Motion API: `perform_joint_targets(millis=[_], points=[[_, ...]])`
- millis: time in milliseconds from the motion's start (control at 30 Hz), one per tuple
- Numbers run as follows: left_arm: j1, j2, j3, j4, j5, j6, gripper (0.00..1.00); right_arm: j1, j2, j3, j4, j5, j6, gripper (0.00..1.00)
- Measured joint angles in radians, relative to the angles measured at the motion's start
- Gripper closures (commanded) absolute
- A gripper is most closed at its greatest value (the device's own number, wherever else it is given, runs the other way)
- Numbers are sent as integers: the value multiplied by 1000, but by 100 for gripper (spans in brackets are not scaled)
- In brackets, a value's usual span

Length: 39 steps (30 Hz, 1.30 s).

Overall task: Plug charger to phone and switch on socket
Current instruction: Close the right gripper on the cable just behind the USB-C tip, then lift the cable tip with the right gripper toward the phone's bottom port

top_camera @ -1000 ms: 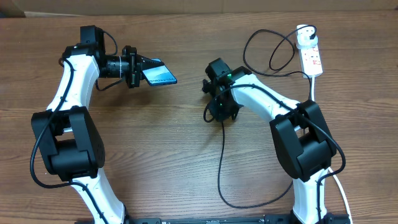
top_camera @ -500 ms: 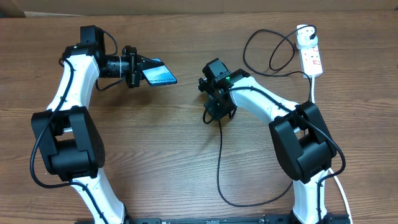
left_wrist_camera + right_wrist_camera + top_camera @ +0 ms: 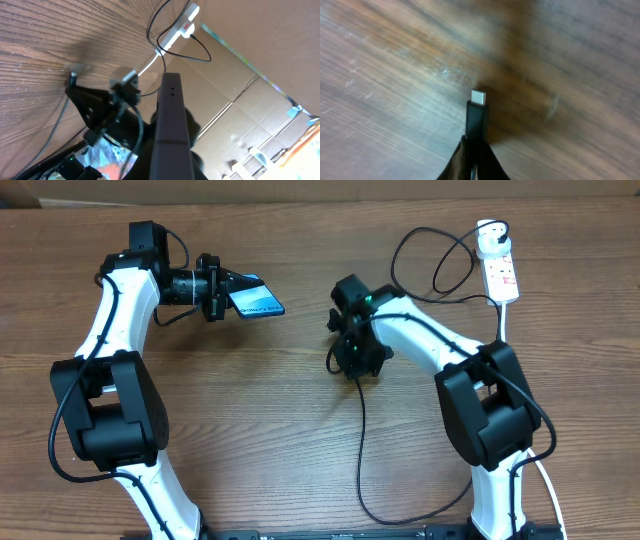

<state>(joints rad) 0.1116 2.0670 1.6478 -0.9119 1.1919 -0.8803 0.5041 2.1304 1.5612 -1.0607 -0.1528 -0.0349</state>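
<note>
left fingers point(image 3: 222, 290): closed on the phone point(image 3: 257, 299), holding it off the tabletop point(image 3: 280, 440) at about ten o'clock in the overhead view, with its free end toward three o'clock.
right fingers point(image 3: 351, 358): closed on the charger point(image 3: 360, 442) just behind its plug tip, low over the wood a little to the three o'clock side of centre.
charger run: from the grip the black cable trails toward six o'clock. Another stretch loops at one o'clock toward the socket point(image 3: 500, 270).
socket end: the cable seems to reach the round adapter point(image 3: 489, 238) (too small to confirm it is seated).
done so far: phone and plug tip are each in a grip, and that looks like all.
left to do: close the gap, seat the tip in the phone, press the socket switch. Whether it is on I cannot tell.
overhead only: tip and phone are well apart, the phone lying toward ten o'clock of the tip.
left wrist only: the phone point(image 3: 170, 115) edge-on, with the right arm point(image 3: 100, 115) and socket point(image 3: 182, 27) beyond it. No port is visible.
right wrist only: the plug tip point(image 3: 479, 96) stands straight out of the right fingers point(image 3: 470, 159) over bare wood, with no phone in frame.
</note>
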Motion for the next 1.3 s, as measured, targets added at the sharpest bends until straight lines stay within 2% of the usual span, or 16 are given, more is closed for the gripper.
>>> perform_joint_targets(millis=[200, 600, 967, 1300], points=[[0, 0, 0, 0, -12, 20, 96, -74, -26, 111, -102, -245, 19, 96], [0, 0, 0, 19, -23, 67, 96, -109, -238, 114, -187, -652, 32, 96], [0, 0, 0, 46, 11, 203, 96, -63, -273, 118, -291, -825, 26, 96], [0, 0, -2, 305, 245, 260, 96, 56, -273, 118, -273, -908, 16, 96]])
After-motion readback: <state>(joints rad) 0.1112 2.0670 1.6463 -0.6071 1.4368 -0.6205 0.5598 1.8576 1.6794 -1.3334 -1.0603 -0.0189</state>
